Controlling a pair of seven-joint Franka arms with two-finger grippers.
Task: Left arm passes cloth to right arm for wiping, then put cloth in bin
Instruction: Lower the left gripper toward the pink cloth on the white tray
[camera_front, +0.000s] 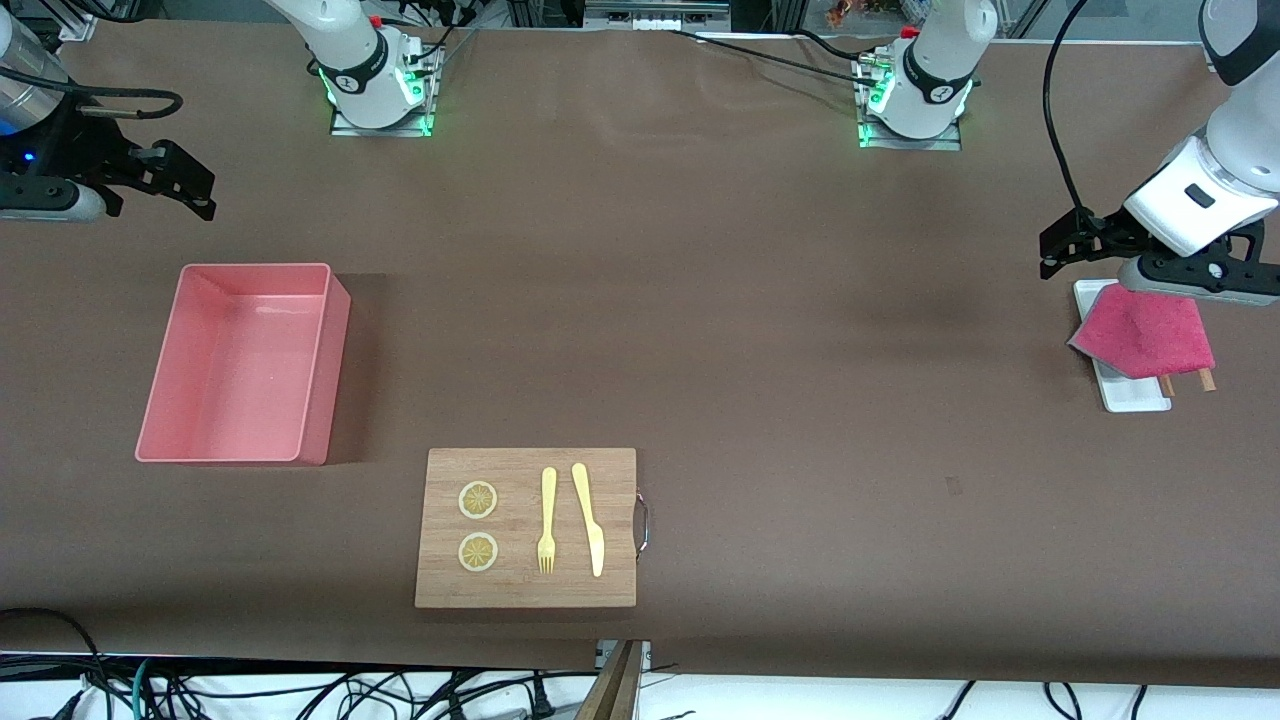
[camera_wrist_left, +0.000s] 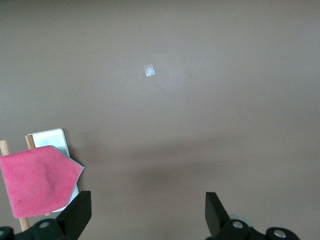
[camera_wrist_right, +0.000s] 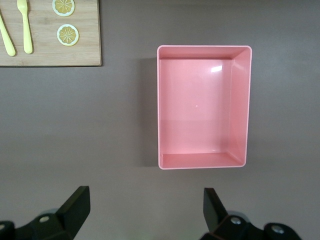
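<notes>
The left gripper (camera_front: 1060, 250) is hovering with its fingers (camera_wrist_left: 75, 212) spread wide and gripping nothing, just beside the magenta cloth (camera_front: 1145, 335) and over bare brown table (camera_front: 800, 300) at the left arm's end. The cloth is lying draped across a small flat white tray (camera_front: 1135, 395), with two thin wooden sticks (camera_front: 1205, 378) poking out from under its edge. In the left wrist view the cloth (camera_wrist_left: 37, 182) is sitting off to one side of the spread fingers, not between them, and one folded corner is showing its grey underside.

The right gripper (camera_front: 185, 185) is waiting in the air at the right arm's end of the table, its black fingers (camera_wrist_right: 75, 207) also released and wide apart. The pink bin (camera_front: 240, 365) is standing on the table close to this gripper, nearer to the front camera; its inside is showing only the glossy pink floor (camera_wrist_right: 197, 107).

A wooden cutting board (camera_front: 527, 528) is lying beside the bin, nearer still to the front camera, well apart from both grippers. It is carrying two lemon slices (camera_front: 478, 500), a yellow fork (camera_front: 547, 520) and a yellow knife (camera_front: 589, 518).
</notes>
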